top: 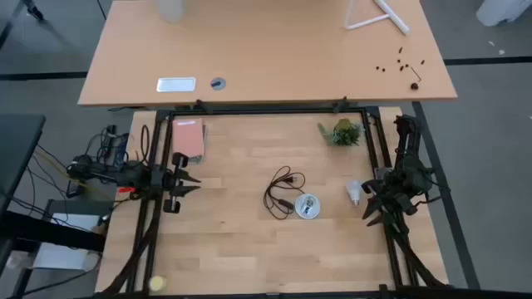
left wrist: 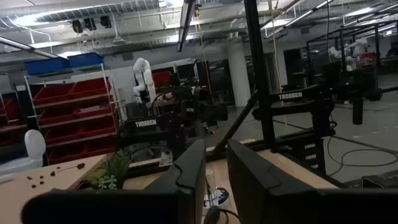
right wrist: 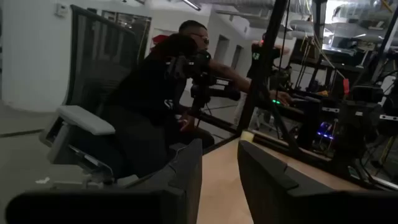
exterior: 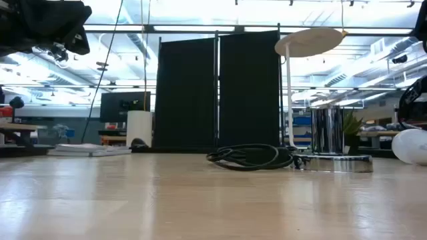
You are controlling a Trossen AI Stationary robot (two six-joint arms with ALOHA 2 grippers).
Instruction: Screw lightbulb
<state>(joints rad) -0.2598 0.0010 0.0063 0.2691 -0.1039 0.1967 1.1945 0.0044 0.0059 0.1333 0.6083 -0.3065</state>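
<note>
At the left edge of the pale wood-grain tabletop [top: 233, 249], the left claw [top: 189, 184] hovers with its dark fingers spread apart, holding nothing. Near the middle, a black cord [top: 283, 193] coils loosely beside the round, shiny metal socket disc [top: 307, 206]. Just right of the disc lies the lightbulb [top: 353, 192], smooth, white and pear-shaped, on its side. The right claw [top: 371, 208] waits just beside it, not touching, fingers parted and empty.
</note>
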